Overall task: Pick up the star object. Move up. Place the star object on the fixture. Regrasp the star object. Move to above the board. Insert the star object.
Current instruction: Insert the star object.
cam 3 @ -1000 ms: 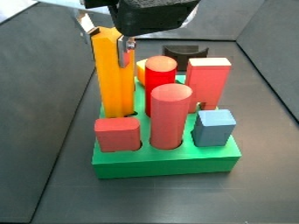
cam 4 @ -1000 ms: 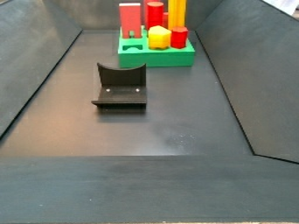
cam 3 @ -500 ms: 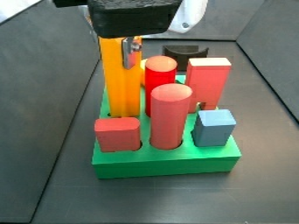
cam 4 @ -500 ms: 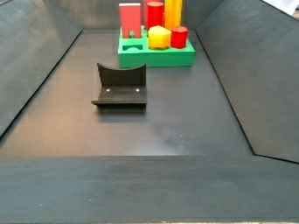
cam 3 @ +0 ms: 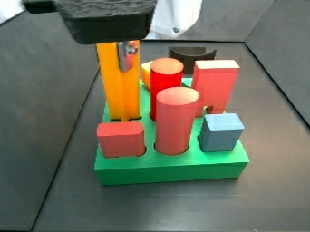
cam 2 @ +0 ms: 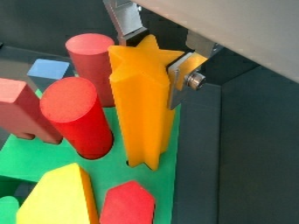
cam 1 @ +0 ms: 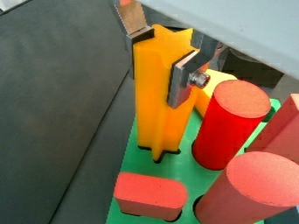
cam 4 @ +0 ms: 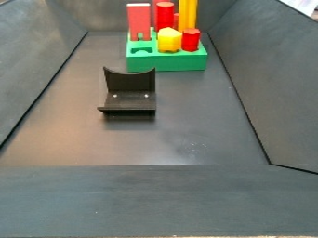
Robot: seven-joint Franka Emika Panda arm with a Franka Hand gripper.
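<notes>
Gripper (cam 1: 163,61) clamps star object (cam 1: 162,96) upright in board (cam 3: 182,168) — dark floor (cam 4: 162,130), sloped walls.

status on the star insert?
Gripper over the board, shut on the star object. Star upright, lower end in its hole. Red cylinder peg close beside, not touching. Fixture empty.

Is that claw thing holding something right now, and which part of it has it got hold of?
Yes. The gripper holds the tall yellow-orange star object by its upper end, silver fingers on opposite sides; its lower end is in the green board.
</notes>
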